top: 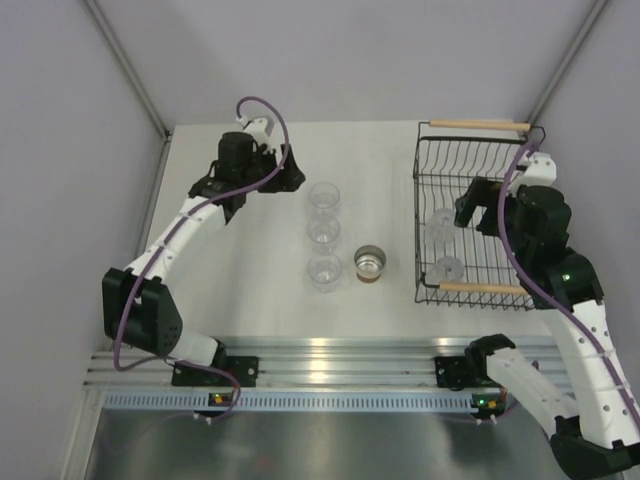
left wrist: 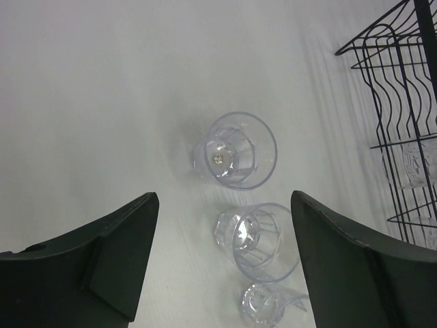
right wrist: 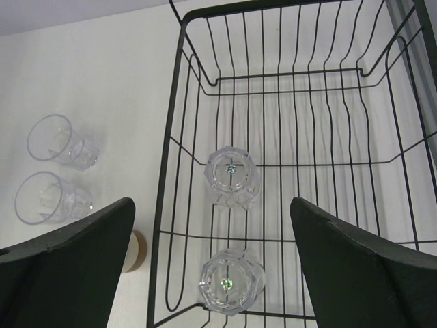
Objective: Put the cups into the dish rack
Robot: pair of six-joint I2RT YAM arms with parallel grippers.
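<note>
Three clear cups stand upright in a column on the table: far (top: 323, 197), middle (top: 322, 232), near (top: 324, 272). A short cup, silver inside and tan outside (top: 371, 263), stands right of the near one. My left gripper (top: 288, 176) hovers open just left of the far cup, empty; its view shows the far cup (left wrist: 235, 150), the middle cup (left wrist: 256, 239) and the near cup (left wrist: 263, 304) ahead of and between the fingers. The black wire dish rack (top: 418, 200) holds two upside-down clear cups (right wrist: 232, 176) (right wrist: 231, 281). My right gripper (top: 466, 208) hangs open and empty above them.
The rack has wooden bar handles at its far end (top: 480, 125) and near end (top: 480, 288). In the right wrist view, two table cups (right wrist: 58, 140) (right wrist: 48, 198) and the tan cup (right wrist: 135, 249) lie left of the rack wall (right wrist: 171, 137). Grey walls enclose the table.
</note>
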